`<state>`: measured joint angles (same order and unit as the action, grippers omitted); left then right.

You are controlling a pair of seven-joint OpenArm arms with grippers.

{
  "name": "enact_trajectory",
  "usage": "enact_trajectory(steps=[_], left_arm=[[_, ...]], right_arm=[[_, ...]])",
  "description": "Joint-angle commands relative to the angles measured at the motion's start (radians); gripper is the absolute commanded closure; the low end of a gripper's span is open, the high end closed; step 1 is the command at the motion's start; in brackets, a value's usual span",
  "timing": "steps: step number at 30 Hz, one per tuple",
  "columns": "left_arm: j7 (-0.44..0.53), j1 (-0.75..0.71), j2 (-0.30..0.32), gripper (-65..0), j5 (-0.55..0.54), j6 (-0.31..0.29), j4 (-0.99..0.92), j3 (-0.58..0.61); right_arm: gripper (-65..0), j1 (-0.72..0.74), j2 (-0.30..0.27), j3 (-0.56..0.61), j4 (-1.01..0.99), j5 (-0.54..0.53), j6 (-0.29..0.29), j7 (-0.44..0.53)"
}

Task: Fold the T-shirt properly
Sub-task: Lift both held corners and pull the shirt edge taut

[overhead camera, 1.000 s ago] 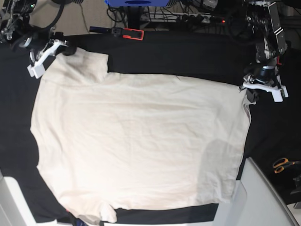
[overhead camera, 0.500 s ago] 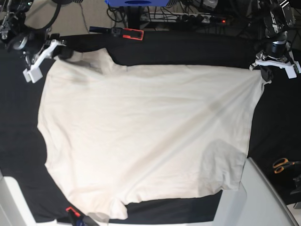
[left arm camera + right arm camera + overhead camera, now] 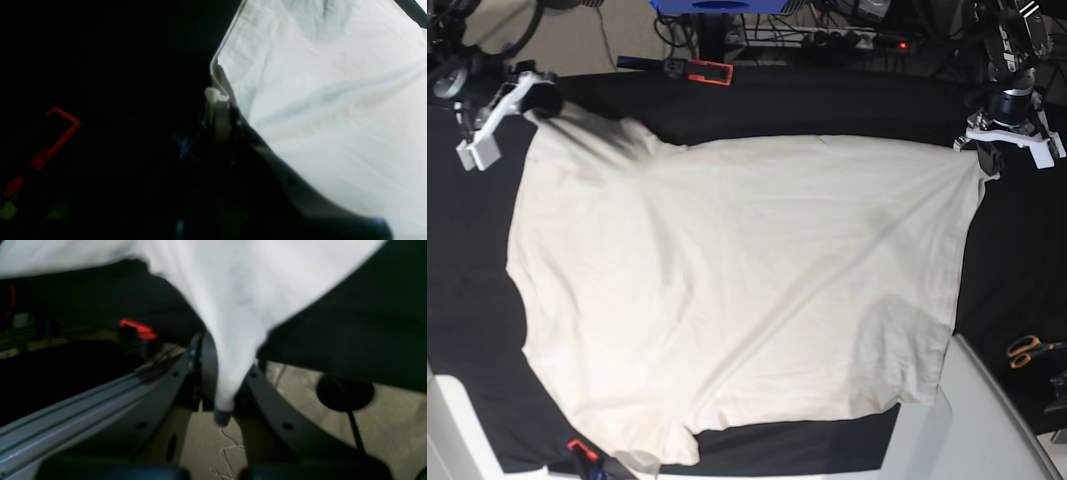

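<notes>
The cream T-shirt (image 3: 727, 290) lies spread across the black tablecloth (image 3: 827, 110), pulled taut along its far edge. My left gripper (image 3: 985, 160) is at the far right corner, shut on the shirt's hem corner. In the left wrist view the left gripper (image 3: 217, 100) pinches the cloth edge, and the T-shirt (image 3: 333, 100) stretches away to the right. My right gripper (image 3: 539, 103) is at the far left, shut on the other far corner. In the right wrist view the T-shirt (image 3: 240, 290) funnels down between the jaws of the right gripper (image 3: 223, 406).
A red-and-black clamp (image 3: 697, 70) sits on the table's back edge. Orange-handled scissors (image 3: 1027, 350) lie at the right. A white panel (image 3: 987, 420) rises at the front right and a pale one (image 3: 447, 420) at the front left. A small red clip (image 3: 577, 447) shows at the front edge.
Both grippers have drawn the shirt's far corners back and apart, stretching the cloth. In the last half second the right gripper went further back-left; the left one held still.
</notes>
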<state>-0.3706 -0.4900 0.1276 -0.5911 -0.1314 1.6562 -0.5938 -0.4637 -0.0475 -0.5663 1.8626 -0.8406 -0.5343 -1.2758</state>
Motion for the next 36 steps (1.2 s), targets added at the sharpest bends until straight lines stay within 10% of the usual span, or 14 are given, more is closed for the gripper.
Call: enact_trajectory(steps=[1, 23, 36], left_arm=[[0.025, 0.0, 0.01, 0.0, -0.003, -0.001, 0.016, -0.005], [0.025, -0.031, -0.026, 0.0, -0.003, -0.001, 0.019, -0.005], [0.025, 0.067, -0.041, 0.0, 0.148, -0.001, 0.016, 0.071]], right_arm=[[0.0, -0.011, -0.007, -0.018, 0.015, -0.01, -0.002, 0.003], [0.0, -0.007, -0.01, -0.03, -0.037, -0.009, 0.001, -0.009], [0.0, 0.182, -0.015, -0.03, -0.09, -0.009, 0.108, -0.103]])
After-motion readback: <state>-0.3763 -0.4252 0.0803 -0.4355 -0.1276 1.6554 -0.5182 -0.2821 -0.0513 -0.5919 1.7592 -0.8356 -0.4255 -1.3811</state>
